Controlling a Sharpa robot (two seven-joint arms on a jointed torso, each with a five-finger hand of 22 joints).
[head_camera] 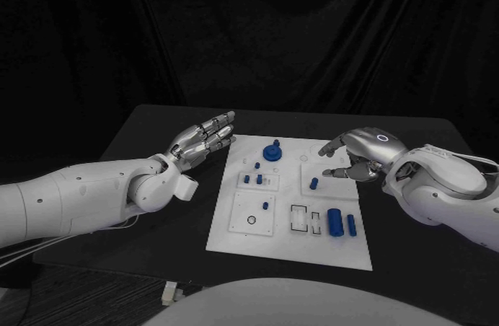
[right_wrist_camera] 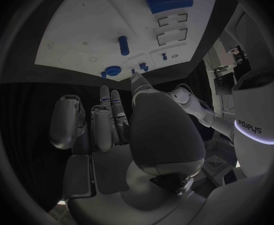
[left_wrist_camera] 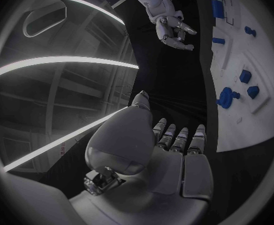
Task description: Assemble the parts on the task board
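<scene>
The white task board lies mid-table. On it are a round blue knob part at the far edge, several small blue pegs such as one near the middle, and a thick blue cylinder with a thinner one at the near right. My left hand hovers beside the board's far left corner, fingers stretched out and empty; the left wrist view shows it beside the board. My right hand hangs over the board's far right, fingers apart and pointing mostly left, holding nothing.
A black ring marks a square plate at the board's near left. Two empty rectangular slots sit beside the thick cylinder. The black table ends not far from the board on every side.
</scene>
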